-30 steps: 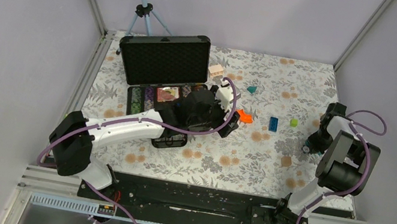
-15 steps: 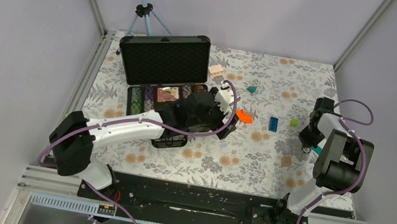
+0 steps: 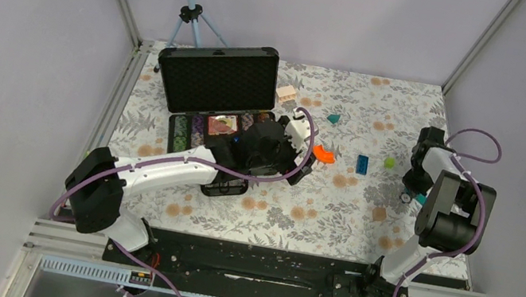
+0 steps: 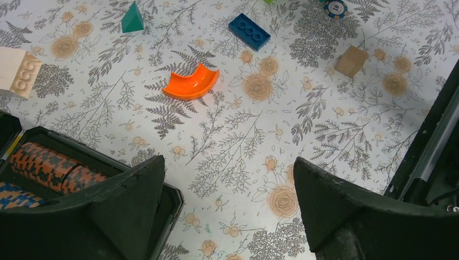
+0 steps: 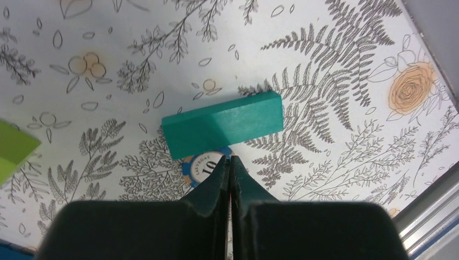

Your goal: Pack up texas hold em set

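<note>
The black textured rectangular briefcase [image 3: 215,80] stands open at the far left of the floral-printed table covering [image 3: 330,208]. Its foam-lined lid is upright and its tray lies toward the arms, partly covered by the left arm. In the tray, rows of striped poker chips [image 4: 51,165] lie on edge; the orange-and-black row is nearest the tray's right corner.

The left gripper [image 4: 227,168] hangs just right of that corner. Its fingers are spread wide with only bare tablecloth between them.

One blue-and-white poker chip [image 5: 203,165] marked "10" lies flat on the cloth at the far right, well apart from the briefcase. It touches the long side of a teal rectangular wooden block [image 5: 222,124].

The right gripper [image 5: 230,160] has its fingers pressed together, with the tips at the chip's right edge. Whether the tips actually touch the chip cannot be told from this angle.

Loose items between the arms:
- an orange curved plastic block [image 4: 190,84]
- a blue studded brick [image 4: 249,31]
- a teal pyramid [image 4: 132,18]
- a cream studded brick [image 4: 16,70]
- a tan wooden cube [image 4: 351,60]

A lime-green block [image 5: 13,151] lies left of the chip.
</note>
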### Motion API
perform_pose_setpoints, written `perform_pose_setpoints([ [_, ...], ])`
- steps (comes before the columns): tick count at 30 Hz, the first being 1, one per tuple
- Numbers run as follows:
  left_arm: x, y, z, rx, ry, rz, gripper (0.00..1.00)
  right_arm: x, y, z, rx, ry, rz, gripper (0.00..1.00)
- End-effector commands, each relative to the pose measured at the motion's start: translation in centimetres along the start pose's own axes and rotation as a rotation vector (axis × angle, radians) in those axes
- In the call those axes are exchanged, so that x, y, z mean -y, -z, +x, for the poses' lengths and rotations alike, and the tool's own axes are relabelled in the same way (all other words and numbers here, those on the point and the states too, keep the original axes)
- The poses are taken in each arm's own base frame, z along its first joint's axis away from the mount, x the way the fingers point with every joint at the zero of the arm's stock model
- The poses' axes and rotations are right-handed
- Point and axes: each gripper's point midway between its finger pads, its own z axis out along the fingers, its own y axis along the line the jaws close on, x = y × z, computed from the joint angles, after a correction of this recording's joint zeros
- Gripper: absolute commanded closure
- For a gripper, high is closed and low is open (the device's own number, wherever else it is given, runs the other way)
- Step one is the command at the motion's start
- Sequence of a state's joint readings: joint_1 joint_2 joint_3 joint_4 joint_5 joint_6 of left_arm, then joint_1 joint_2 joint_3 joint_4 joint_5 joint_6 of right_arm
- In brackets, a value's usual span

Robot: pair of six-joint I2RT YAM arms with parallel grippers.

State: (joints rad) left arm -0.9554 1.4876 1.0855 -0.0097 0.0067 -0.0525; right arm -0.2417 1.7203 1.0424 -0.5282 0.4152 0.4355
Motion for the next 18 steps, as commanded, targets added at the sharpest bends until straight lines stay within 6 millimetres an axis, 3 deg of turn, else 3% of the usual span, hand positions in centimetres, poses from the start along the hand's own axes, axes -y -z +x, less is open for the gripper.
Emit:
perform_pose_setpoints([
  [1,-0.1,0.5,-1.5,0.041,-0.02,-0.002,0.12,2.0,-0.4,-1.6,0.002,-0.042,0.115,0.98],
  [10,-0.6,0.3,-1.7,0.043,-0.025,-0.03,0.12,2.4,-0.4,-1.7,-0.028,-0.093,0.097,0.97],
  [18,-0.6,0.4,-1.4,0.039,-0.019,-0.026,0.12,3.0,2.1,-1.7,0.051,-0.152,0.027,0.96],
])
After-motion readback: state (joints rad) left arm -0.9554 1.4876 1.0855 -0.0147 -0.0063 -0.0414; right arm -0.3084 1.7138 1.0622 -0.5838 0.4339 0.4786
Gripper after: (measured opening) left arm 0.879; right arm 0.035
